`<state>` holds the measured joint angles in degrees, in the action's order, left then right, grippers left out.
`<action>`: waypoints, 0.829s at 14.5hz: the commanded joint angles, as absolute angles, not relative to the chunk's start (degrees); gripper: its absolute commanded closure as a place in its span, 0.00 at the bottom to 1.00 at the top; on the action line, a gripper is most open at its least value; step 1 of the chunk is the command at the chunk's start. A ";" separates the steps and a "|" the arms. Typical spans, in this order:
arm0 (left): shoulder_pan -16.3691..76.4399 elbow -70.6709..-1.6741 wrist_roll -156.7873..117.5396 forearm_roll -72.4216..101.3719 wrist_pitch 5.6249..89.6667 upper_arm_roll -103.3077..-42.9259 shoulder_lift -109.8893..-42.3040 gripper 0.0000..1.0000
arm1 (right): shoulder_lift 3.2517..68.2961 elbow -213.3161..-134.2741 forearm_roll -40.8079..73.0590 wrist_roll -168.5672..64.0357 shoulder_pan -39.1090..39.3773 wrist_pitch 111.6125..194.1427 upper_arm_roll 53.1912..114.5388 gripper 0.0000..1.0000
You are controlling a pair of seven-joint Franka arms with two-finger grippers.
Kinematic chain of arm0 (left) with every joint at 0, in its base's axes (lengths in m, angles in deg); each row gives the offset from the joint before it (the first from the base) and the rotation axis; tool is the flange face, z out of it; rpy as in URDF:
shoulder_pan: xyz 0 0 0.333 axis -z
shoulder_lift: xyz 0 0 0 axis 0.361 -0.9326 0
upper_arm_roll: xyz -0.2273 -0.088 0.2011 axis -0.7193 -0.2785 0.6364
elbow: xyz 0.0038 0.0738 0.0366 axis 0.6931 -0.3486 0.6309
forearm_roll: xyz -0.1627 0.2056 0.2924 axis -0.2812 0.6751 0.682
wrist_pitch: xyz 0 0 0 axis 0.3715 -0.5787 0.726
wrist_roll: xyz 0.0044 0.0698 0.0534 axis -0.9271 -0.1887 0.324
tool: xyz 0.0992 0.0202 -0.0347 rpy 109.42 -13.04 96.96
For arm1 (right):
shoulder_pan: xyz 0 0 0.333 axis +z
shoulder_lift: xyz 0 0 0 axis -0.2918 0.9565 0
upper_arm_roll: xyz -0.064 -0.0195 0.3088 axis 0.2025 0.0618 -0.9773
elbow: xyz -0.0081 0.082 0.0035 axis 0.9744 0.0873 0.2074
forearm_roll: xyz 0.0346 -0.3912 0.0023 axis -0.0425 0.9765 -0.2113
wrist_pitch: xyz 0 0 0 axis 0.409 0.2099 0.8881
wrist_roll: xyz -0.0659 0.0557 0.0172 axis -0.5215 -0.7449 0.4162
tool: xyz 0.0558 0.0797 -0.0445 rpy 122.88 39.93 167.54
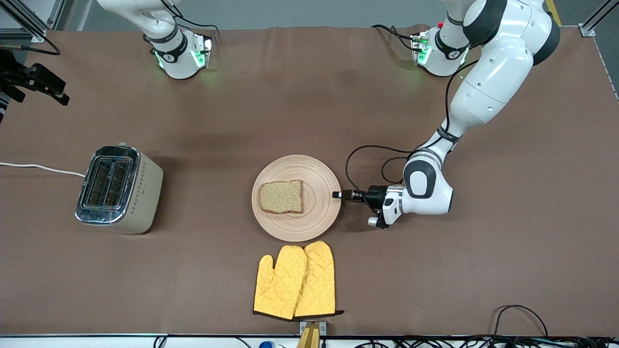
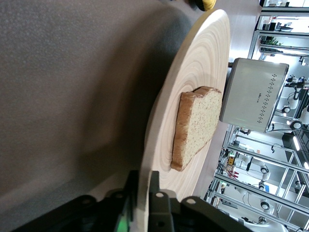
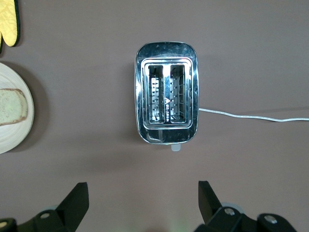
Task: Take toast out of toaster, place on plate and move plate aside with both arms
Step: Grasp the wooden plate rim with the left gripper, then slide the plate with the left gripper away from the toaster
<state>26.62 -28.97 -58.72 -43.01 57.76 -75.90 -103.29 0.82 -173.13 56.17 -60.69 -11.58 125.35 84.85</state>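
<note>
The toast [image 1: 281, 196] lies flat on the plate [image 1: 319, 212] in the middle of the table. My left gripper [image 1: 337, 195] is low at the plate's rim on the side toward the left arm's end. In the left wrist view the rim [image 2: 203, 53] runs between the two fingers of the left gripper [image 2: 143, 176], which is shut on it, and the toast [image 2: 195, 125] lies past them. My right gripper [image 3: 143, 191] is open and empty, high over the table and looking down on the toaster. Plate [image 3: 9, 137] and toast [image 3: 12, 106] show at that view's edge.
A silver and cream toaster [image 1: 118, 189] with two empty slots [image 3: 166, 92] stands toward the right arm's end, its white cord [image 1: 38, 167] trailing off the table. Two yellow oven mitts [image 1: 296, 282] lie nearer the front camera than the plate. Cables loop beside the left wrist [image 1: 367, 159].
</note>
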 commanded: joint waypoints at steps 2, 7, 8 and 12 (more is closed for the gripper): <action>26.00 -27.78 -59.30 -43.77 58.19 -76.15 -103.30 1.00 | 1.06 -172.68 57.01 -61.43 -12.13 125.32 84.48 0.00; 20.56 -28.13 -60.35 -42.63 48.12 -76.06 -100.05 1.00 | 1.06 -172.60 56.93 -61.52 -12.13 125.15 84.39 0.00; 18.46 -27.96 -60.35 -40.63 44.08 -75.97 -99.26 1.00 | 1.06 -172.60 56.93 -61.52 -12.04 125.41 84.39 0.00; 9.49 -27.43 -60.35 -30.43 34.31 -76.24 -97.15 1.00 | 1.06 -172.51 56.93 -61.43 -12.04 125.41 84.39 0.00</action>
